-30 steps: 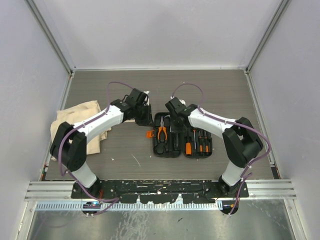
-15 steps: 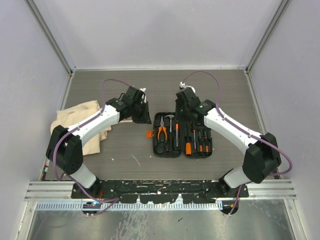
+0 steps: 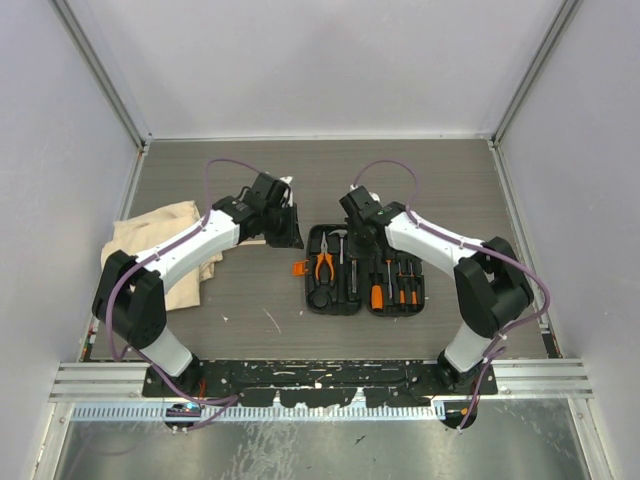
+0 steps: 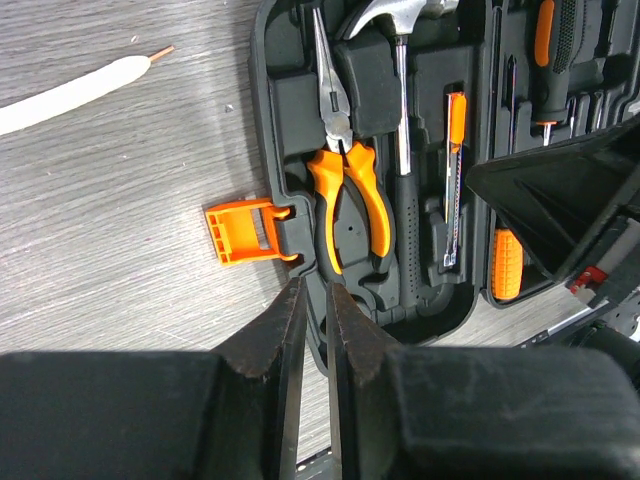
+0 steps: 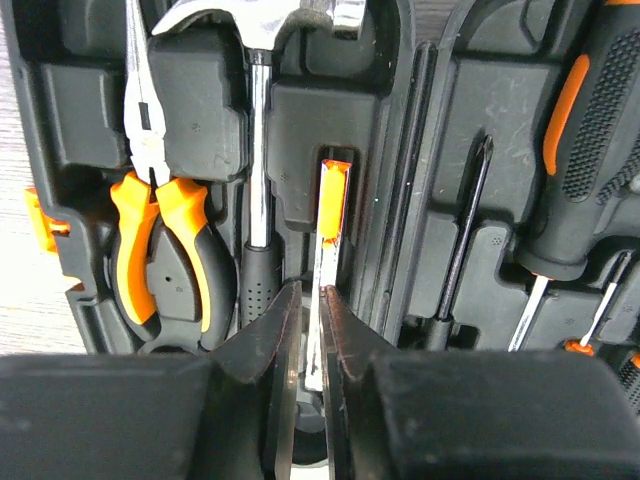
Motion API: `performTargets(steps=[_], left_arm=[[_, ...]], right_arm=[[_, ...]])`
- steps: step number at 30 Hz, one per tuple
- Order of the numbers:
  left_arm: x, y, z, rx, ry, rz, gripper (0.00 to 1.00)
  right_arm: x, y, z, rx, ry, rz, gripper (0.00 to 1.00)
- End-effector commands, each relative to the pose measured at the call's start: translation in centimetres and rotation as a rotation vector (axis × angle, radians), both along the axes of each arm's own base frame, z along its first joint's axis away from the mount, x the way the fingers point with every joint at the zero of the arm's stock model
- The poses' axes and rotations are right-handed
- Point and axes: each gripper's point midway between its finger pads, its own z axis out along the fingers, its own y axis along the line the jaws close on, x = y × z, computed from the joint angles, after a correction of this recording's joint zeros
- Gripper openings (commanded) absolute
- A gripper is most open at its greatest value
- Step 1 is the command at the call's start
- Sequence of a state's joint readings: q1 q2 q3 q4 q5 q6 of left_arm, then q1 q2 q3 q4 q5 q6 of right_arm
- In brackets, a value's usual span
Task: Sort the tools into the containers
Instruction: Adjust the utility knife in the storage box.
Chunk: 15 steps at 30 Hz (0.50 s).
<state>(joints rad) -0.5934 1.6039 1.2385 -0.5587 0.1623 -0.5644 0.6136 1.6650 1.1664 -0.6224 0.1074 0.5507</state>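
Note:
The black tool case [image 3: 422, 299] lies open at mid-table, its orange latch [image 4: 240, 230] sticking out left. Orange-and-black pliers [image 5: 160, 240], a steel-headed hammer [image 5: 258, 40] and a thin orange-tipped utility knife sit in the left half. Screwdrivers [image 5: 590, 150] fill the right half. My right gripper [image 5: 310, 295] is low over the left half, shut on nothing above the thin knife, which lies along its slot. My left gripper [image 4: 312, 290] hangs at the case's left rim, jaws shut on nothing. In the top view the left gripper [image 3: 288, 238] and right gripper [image 3: 348, 240] flank the case's far-left corner.
A beige cloth bag [image 3: 160, 240] lies crumpled at the table's left side, behind the left arm. A thin pale stick [image 4: 70, 92] rests on the wood beyond the case's left edge. Metal rails line the table's sides and front.
The right arm lifted back from the case half a second ago and has come down over its left half again. The left gripper drew slightly back from the case, then held still.

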Motion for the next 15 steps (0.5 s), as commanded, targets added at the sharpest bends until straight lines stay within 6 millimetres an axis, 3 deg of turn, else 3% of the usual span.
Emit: performTargets(steps=[1, 15], left_arm=[[0.4, -0.3, 1.2, -0.039, -0.027, -0.003, 0.15], [0.3, -0.6, 0.7, -0.044, -0.012, -0.008, 0.13]], right_arm=[[0.2, 0.6, -0.3, -0.007, -0.003, 0.008, 0.19], [-0.3, 0.4, -2.3, -0.062, 0.035, 0.007, 0.17]])
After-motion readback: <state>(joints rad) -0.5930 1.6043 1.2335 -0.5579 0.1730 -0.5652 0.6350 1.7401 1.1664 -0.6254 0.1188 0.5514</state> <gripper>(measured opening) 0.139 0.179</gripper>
